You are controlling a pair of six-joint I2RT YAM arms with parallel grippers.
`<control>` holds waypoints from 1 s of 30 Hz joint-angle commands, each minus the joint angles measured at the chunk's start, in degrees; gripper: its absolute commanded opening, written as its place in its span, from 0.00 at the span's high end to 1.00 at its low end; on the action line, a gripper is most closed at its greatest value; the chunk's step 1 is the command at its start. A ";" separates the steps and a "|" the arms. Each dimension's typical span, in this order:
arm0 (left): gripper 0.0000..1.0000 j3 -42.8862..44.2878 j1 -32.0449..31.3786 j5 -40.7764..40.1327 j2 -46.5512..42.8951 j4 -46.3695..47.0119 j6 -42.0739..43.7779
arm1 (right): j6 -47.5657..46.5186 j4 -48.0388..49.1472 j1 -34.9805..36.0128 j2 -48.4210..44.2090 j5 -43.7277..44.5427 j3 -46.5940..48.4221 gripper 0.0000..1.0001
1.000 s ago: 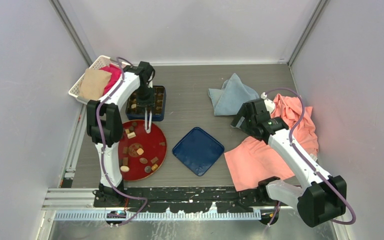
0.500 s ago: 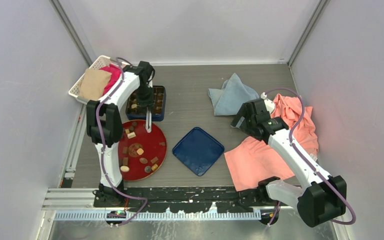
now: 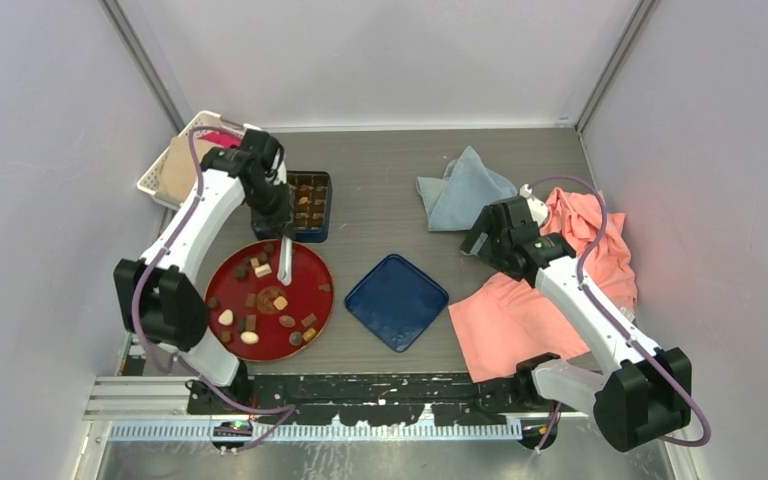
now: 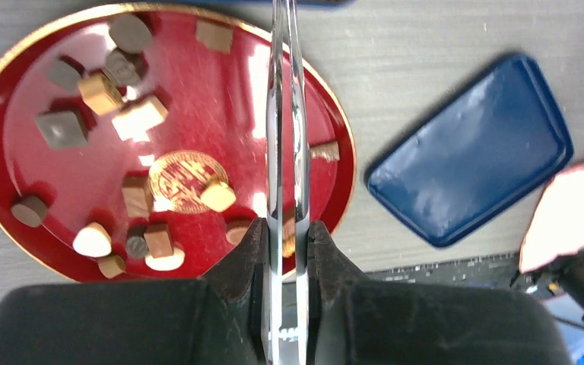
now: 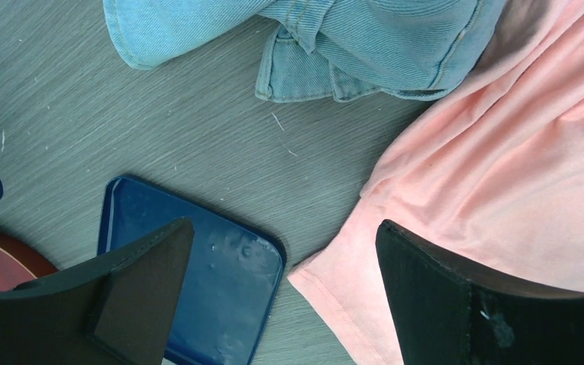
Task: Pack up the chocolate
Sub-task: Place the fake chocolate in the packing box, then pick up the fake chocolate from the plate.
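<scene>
Several pieces of chocolate [image 3: 278,302] [image 4: 138,118], dark brown, tan and cream, lie scattered on a round red plate [image 3: 310,268] [image 4: 220,91]. More pieces sit in the dark blue compartment box [image 3: 310,200] just behind the plate. My left gripper [image 3: 272,215] [image 4: 287,228] is shut on metal tongs [image 3: 285,260] [image 4: 285,114], which hang over the plate's far right part with their arms squeezed close. The tong tips run out of the left wrist view, so whether they hold a piece is hidden. My right gripper [image 3: 482,240] [image 5: 283,228] stands open and empty, over the table to the right of the blue lid.
A dark blue lid [image 3: 397,300] [image 4: 468,160] [image 5: 205,289] lies flat right of the plate. A blue denim cloth [image 3: 465,190] [image 5: 334,38] and a pink cloth [image 3: 550,290] [image 5: 502,175] lie on the right. A white basket [image 3: 150,180] with cloths stands at the back left.
The left arm's elbow has swung out to the left, uncovering the box. The gripper and tongs moved slightly left and nearer over the plate, and the tongs are squeezed tighter. The right arm is still.
</scene>
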 commanded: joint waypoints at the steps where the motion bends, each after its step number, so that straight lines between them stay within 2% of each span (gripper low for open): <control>1: 1.00 -5.92 -0.42 7.27 -6.74 -0.64 3.83 | -0.04 2.99 0.19 -0.20 -0.46 0.73 0.05; 6: 1.00 -12.14 -0.47 1.92 -13.58 -4.01 3.40 | 0.08 3.05 0.23 -1.28 -0.50 -0.24 0.05; 14: 1.00 -21.00 -0.46 -3.91 -17.63 -8.73 -0.83 | 0.13 3.68 0.18 -1.31 -1.59 -1.06 0.05; 20: 0.81 -24.60 -0.46 -4.22 -16.56 -7.11 -2.20 | -0.14 3.92 0.18 -1.28 -1.91 -1.24 0.05; 30: 0.73 -27.75 -0.46 -5.38 -13.43 -2.59 -5.20 | -0.57 3.03 0.23 -2.07 -0.97 -1.44 0.05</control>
